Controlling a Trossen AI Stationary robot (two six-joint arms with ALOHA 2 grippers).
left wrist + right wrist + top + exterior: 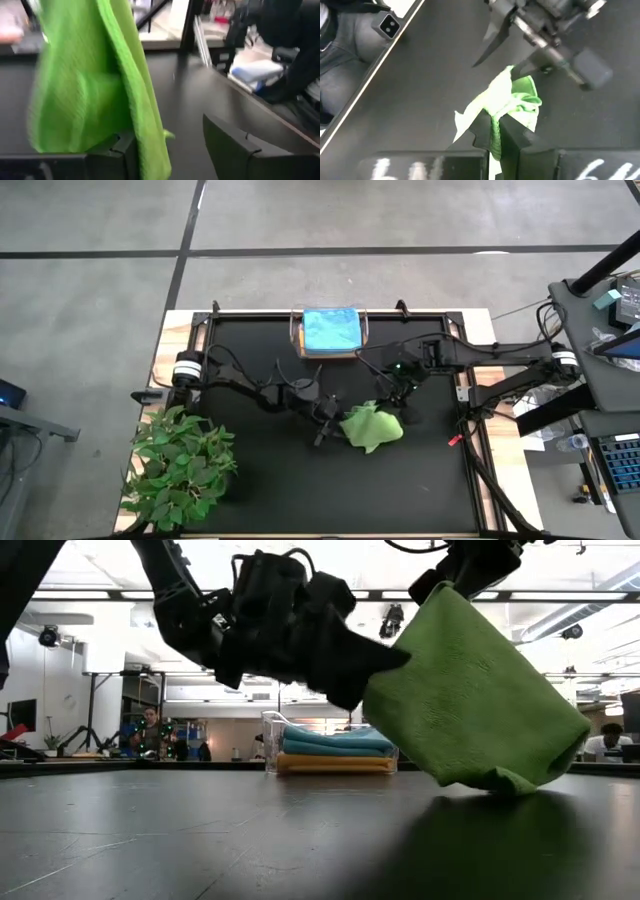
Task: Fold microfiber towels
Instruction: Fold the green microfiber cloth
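- The lime green towel hangs in the air a little right of the desk's middle, its lower edge touching or just above the black desk; which, I cannot tell.
- The right gripper is clamped tight on the top of that towel, holding it up from above; in the right wrist view the cloth bunches between its two dark fingers.
- The left gripper is at the towel's left edge with its fingers spread fairly wide. In the right wrist view one finger lies against the cloth and the other stands apart over bare desk; in the left wrist view the cloth hangs beside one finger, not pinched.
- At the far edge of the desk, centre, a clear plastic bin holds folded towels: light blue on top from above; the low view shows teal over a yellow-orange one.
- A leafy green plant stands at the near left corner.
- In the low view, a person sits far off in the room beyond the desk.
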